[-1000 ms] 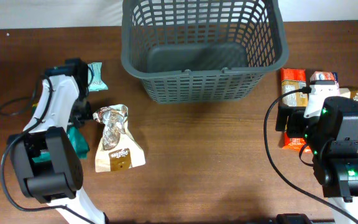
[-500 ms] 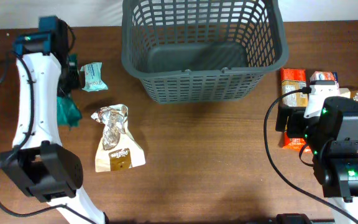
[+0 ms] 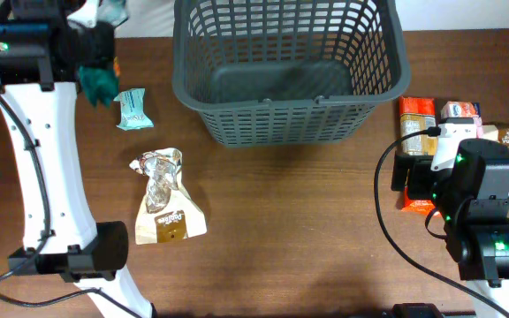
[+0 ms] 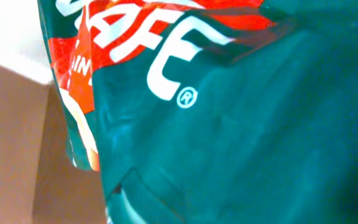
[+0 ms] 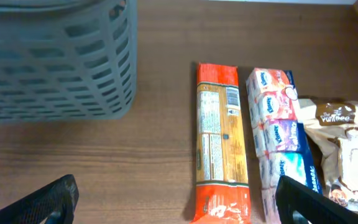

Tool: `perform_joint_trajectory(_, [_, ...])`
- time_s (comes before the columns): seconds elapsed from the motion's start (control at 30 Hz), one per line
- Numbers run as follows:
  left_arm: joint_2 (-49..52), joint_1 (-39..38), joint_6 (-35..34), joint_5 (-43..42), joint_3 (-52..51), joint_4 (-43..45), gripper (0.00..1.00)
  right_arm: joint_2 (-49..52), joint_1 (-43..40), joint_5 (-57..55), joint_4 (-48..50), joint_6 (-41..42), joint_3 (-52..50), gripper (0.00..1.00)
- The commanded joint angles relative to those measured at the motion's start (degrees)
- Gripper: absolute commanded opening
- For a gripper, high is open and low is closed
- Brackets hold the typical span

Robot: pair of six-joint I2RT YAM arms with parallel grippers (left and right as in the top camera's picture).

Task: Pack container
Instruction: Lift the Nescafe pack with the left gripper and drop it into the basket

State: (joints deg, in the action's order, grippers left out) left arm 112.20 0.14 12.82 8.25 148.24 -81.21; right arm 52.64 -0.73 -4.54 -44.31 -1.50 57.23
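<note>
Up at the far left in the overhead view, my left pincer hung closed on a teal packet, though I could not see the jaws themselves. The container sat off to its right. At the left wrist, that packet filled the frame. At the right wrist, my right pincer gaped wide and empty, with an orange packet just ahead. I judged the carry should clear the rim high before I let go.
</note>
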Motion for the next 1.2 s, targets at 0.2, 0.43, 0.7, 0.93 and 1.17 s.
perform_joint_trajectory(0.2, [-1.3,-11.5,21.3,-13.8,5.2,8.9,0.02,-0.6,0.3,0.0,-2.2,0.6,1.1,0.99])
perform_joint_trajectory(0.43, [0.5,-19.1,28.5,-16.2,5.2,13.4,0.02,-0.6,0.3,2.3,-4.4,2.1,1.1,0.99])
perform_joint_trajectory(0.7, [9.6,-21.0,34.4,-20.1,5.2,15.6,0.02,-0.6,0.3,5.0,-7.7,4.0,1.1,0.99])
perform_joint_trajectory(0.93, [17.8,-21.0,34.5,-24.0,5.2,16.7,0.02,-0.6,0.3,6.9,-10.8,4.0,1.1,0.99])
perform_joint_trajectory(1.17, [21.2,-21.0,33.7,-27.4,5.2,15.1,0.02,-0.6,0.3,7.6,-12.1,4.0,1.1,0.99])
